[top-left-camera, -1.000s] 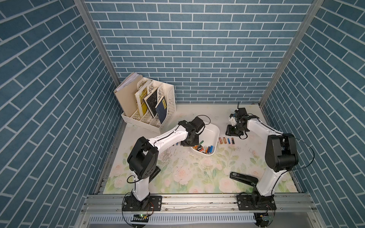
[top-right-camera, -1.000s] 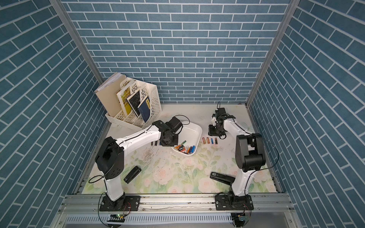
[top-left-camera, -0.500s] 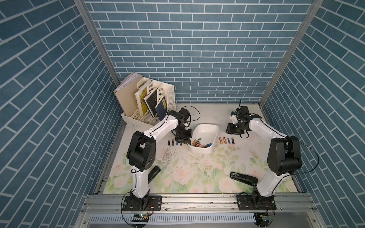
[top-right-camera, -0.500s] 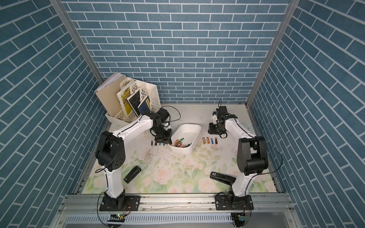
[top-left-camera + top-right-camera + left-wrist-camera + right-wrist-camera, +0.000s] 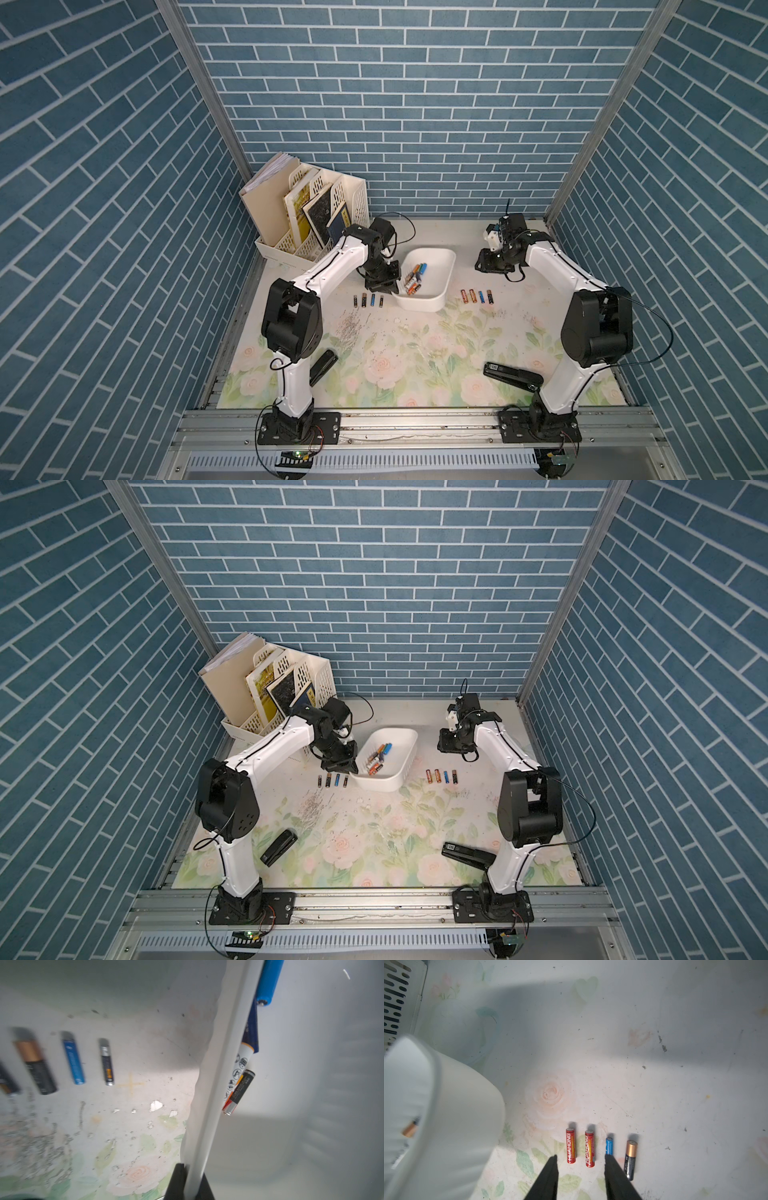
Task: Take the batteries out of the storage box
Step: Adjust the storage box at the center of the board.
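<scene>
- left gripper point(image 5: 191, 1174) clamped on storage box point(image 5: 422, 304) rim — right gripper point(image 5: 581, 1157) jaws apart, empty.
- four batteries point(image 5: 476, 296) each side, more inside; two staplers point(image 5: 513, 376) flank open mat point(image 5: 415, 353).

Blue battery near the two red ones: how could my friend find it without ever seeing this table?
Find the white box mid-table. Just right of it, seen from above, four batteries lie in a row. The blue battery is third from the box, between a red battery and a copper-topped battery: the only blue in that row.
</scene>
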